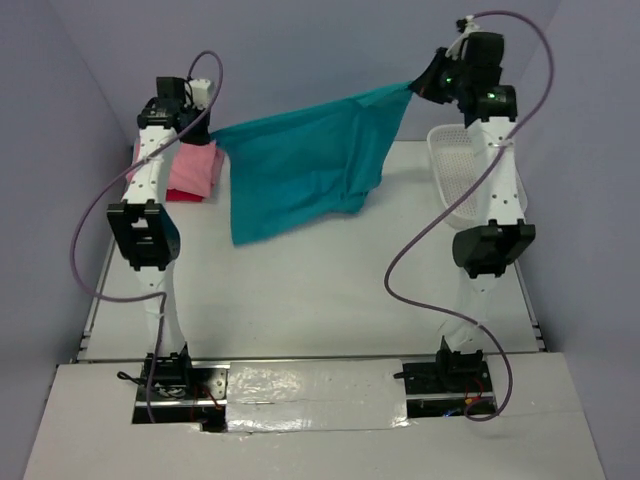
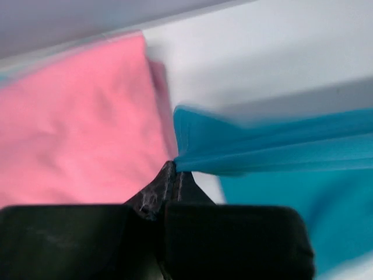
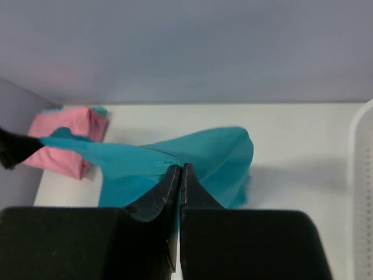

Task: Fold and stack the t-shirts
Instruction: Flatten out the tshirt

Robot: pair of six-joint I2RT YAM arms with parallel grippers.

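Left tool (image 1: 211,133) and higher right tool (image 1: 421,86) hold teal-blue shirt (image 1: 300,175) aloft.

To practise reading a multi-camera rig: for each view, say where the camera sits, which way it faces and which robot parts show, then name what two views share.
Top external: above and behind the robot, looking down on the table; both whole arms show, left end effector and right end effector stretching the teal-blue t-shirt.
Left wrist: looks past its shut fingers at the salmon pink t-shirt.
Right wrist: looks past its shut fingers toward the far wall; white basket at right.
Shared: all show both shirts.
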